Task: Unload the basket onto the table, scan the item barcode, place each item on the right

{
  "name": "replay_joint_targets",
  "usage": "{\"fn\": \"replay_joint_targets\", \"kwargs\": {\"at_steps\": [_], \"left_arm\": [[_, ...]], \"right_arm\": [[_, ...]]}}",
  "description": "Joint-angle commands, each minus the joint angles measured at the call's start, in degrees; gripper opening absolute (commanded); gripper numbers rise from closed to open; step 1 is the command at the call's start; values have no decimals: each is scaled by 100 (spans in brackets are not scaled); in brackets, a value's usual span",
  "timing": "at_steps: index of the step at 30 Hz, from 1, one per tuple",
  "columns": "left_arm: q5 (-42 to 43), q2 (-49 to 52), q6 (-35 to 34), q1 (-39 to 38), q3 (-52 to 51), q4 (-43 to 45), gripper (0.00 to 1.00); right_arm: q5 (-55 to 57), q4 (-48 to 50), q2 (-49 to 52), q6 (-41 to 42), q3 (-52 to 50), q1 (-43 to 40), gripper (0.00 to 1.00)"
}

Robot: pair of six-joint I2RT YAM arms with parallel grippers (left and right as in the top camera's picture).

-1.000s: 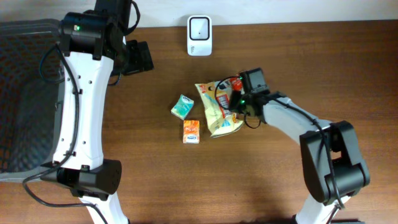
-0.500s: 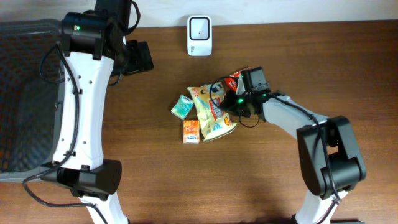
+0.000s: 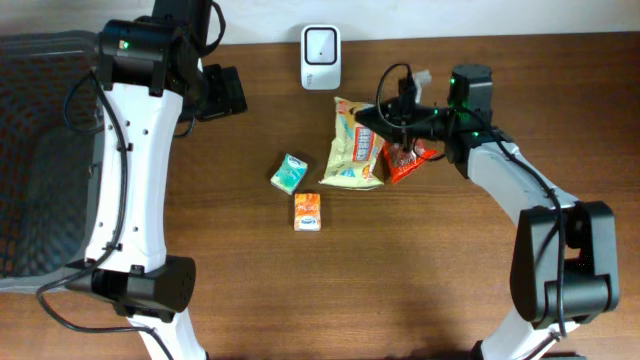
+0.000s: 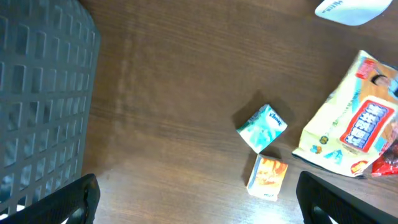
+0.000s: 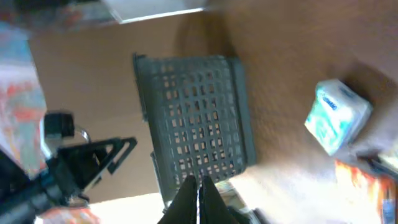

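The snack bag (image 5: 18,81) blurs at the right wrist view's right edge, mostly cut off.

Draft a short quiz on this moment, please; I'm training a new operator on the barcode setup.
1. True or false: the left gripper is shut on the orange box.
2. What does the right gripper hold? A) the teal tissue pack B) the yellow snack bag C) the red packet
3. Fill in: at the left end of the table stands a dark mesh ___.

Key
1. False: its jaws stand open, well away from the box.
2. B
3. basket
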Motion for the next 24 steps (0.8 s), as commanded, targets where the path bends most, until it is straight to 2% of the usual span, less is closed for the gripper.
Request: {"fn": "replay_joint_targets", "kwargs": {"at_steps": [1, 4, 6, 9, 11, 12, 14, 16, 18, 20, 22, 23, 24], "left_arm": [[0, 17, -50, 9, -4, 7, 99], [0, 17, -50, 9, -4, 7, 99], [0, 17, -50, 9, -4, 7, 99], [0, 17, -50, 9, -4, 9, 99], [0, 17, -50, 9, -4, 7, 99], [0, 17, -50, 9, -4, 7, 99], [0, 17, -50, 9, -4, 7, 99], [0, 17, -50, 9, -4, 7, 99], [0, 17, -50, 9, -4, 7, 99], [0, 17, -50, 9, -4, 7, 99], [0, 17, -50, 9, -4, 7, 99], [0, 17, -50, 9, -4, 7, 99], [0, 17, -50, 9, -4, 7, 99]], "right_arm": [[85, 76, -138, -780, 70, 111, 4], [1058, -918, -138, -1499, 74, 210, 5], [2365, -2291, -138, -2256, 264, 280, 7], [3958, -4194, -138, -3729, 1167, 461, 15], [5641, -5473, -138, -3985, 2033, 619, 17], [6400, -5768, -138, -3987, 2343, 682, 30], [7200, -5847, -138, -4164, 2636, 710, 47], [7342, -5768, -116, -4223, 2634, 688, 53], [7394, -5755, 13, -4461, 2533, 667, 67], [7254, -5700, 201, -4767, 2465, 669, 64], [5681, -5635, 420, -5882, 2465, 678, 61], [5029, -5615, 505, -6214, 2465, 686, 66], [4839, -5615, 595, -6231, 2465, 723, 69]]}}
